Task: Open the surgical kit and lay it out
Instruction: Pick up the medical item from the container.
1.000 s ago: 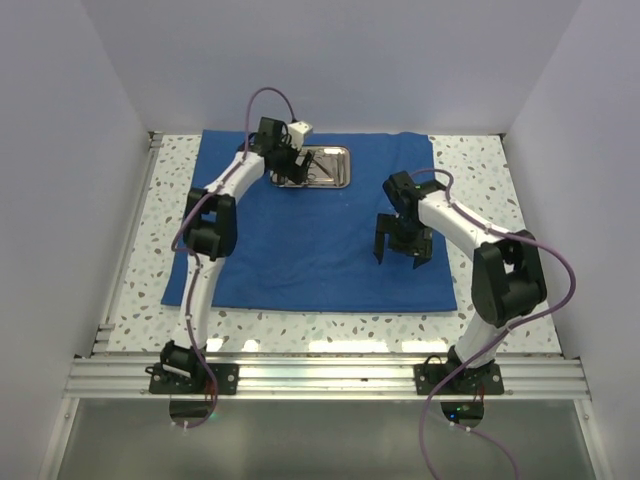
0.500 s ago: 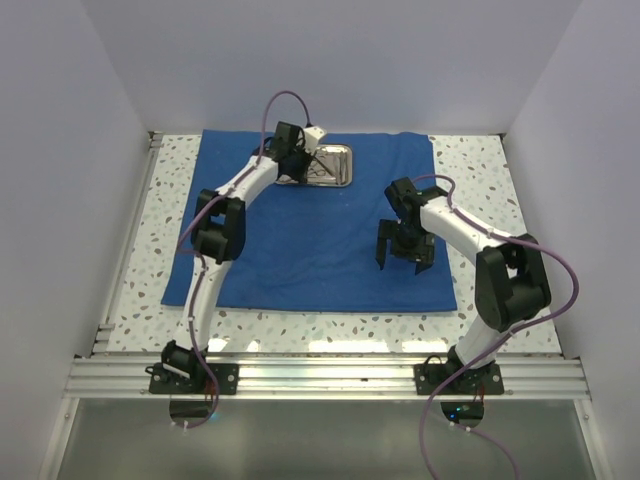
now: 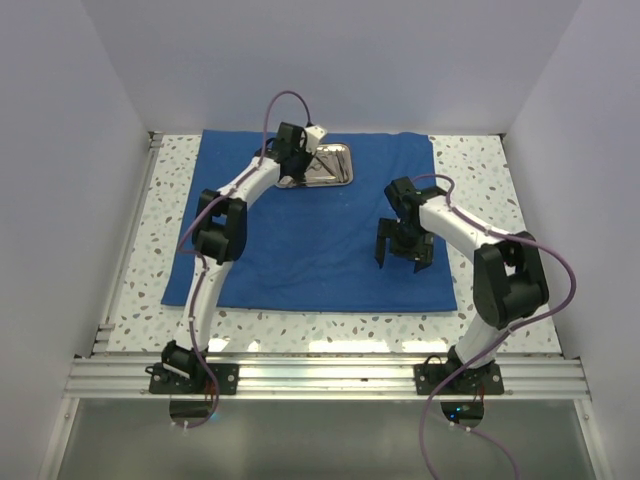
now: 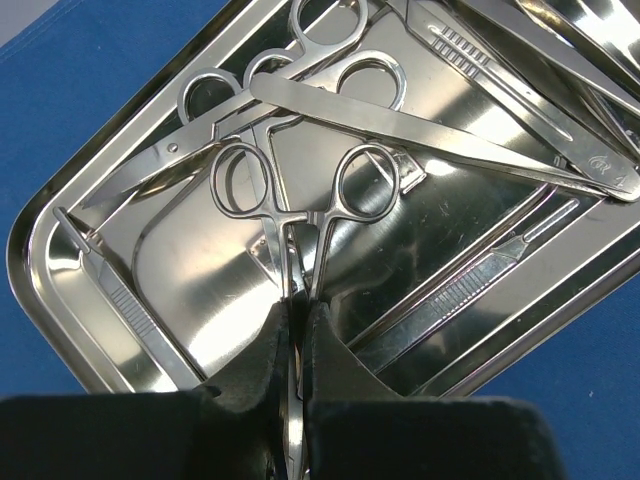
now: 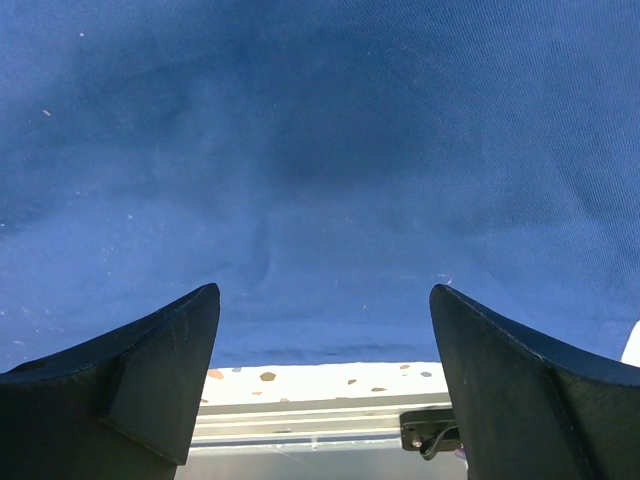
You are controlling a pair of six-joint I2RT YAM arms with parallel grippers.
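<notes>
The cloth [image 3: 310, 250] is a plain royal blue with no print, its fine weave showing in the right wrist view. The tray [image 3: 338, 170] is bright mirror steel, throwing white and grey reflections. The ring-handled forceps [image 4: 283, 265] and the other instruments share that polished silver, and one flat handle [image 4: 452, 45] carries a band of fine cross ridges. The table [image 3: 480, 165] is white, speckled with dark grey and brown flecks. The left arm [image 3: 250, 180] and right arm [image 3: 455, 222] are white with black joints. The left gripper [image 4: 298, 320] and right gripper [image 5: 322, 295] are matt black. The cables [image 3: 285, 97] are purple, the rail [image 3: 320, 375] is silver-grey, and the walls [image 3: 330, 60] are pale lilac-white.
</notes>
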